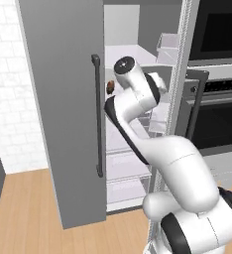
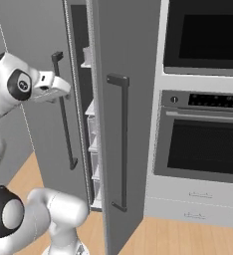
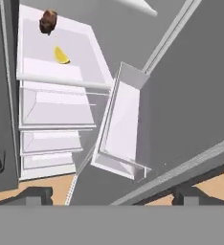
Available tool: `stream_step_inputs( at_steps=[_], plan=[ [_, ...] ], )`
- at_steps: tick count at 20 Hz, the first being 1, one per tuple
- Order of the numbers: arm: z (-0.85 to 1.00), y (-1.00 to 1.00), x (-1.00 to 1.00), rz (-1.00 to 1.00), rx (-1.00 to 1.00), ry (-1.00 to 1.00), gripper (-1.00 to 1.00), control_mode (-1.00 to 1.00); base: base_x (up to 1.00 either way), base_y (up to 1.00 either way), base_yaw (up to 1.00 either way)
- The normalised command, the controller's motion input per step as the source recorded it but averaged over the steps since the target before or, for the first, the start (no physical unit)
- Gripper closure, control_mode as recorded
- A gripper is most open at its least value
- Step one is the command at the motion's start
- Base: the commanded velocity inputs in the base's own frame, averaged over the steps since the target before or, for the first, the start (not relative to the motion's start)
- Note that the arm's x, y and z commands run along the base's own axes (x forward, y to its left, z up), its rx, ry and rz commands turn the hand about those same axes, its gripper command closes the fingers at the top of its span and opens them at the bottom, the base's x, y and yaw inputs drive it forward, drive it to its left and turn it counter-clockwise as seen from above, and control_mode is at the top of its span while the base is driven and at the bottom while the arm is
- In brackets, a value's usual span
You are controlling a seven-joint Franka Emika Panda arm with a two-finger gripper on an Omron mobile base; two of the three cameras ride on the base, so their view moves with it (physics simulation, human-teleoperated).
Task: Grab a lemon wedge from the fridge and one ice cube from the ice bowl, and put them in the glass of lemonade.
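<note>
Fridge (image 1: pixel 63 99) interior: white shelves stacked one above another, w/ clear drawers below. Upper white shelf (image 3: pixel 80 52) carries two items, both resting directly on its surface:
- lemon wedge (image 3: pixel 61 55), small, bright yellow, approx. mid-shelf
- dark brown-red lump (image 3: pixel 48 21), similar size, further back, near the wedge but not touching it

In left base view the lump (image 1: pixel 110 88) shows at the shelf edge just beside the closed door's bar handle. A clear door bin (image 3: pixel 121 129) hangs on the inner face of the open door. Wood-plank floor (image 1: pixel 24 208) runs beneath the fridge
</note>
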Motion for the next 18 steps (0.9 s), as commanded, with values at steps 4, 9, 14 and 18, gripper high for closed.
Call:
stream_step_inputs(
  at_steps=[4,9,14,18],
  plan=[
    [-0.65,-0.21,0.46,0.0,-0.09,-0.06,-1.0,-1.0,0.0,0.0,0.0],
    [-0.51,-0.2,0.9,-0.01,-0.14,-0.01,-1.0,-1.0,0.0,0.0,0.0],
    [-0.09,-0.46,0.93,-0.01,-0.11,0.12,-1.0,-1.0,0.0,0.0,0.0],
    [0.0,-0.74,0.43,-0.04,-0.03,0.24,-1.0,-1.0,0.0,0.0,0.0]
  ],
)
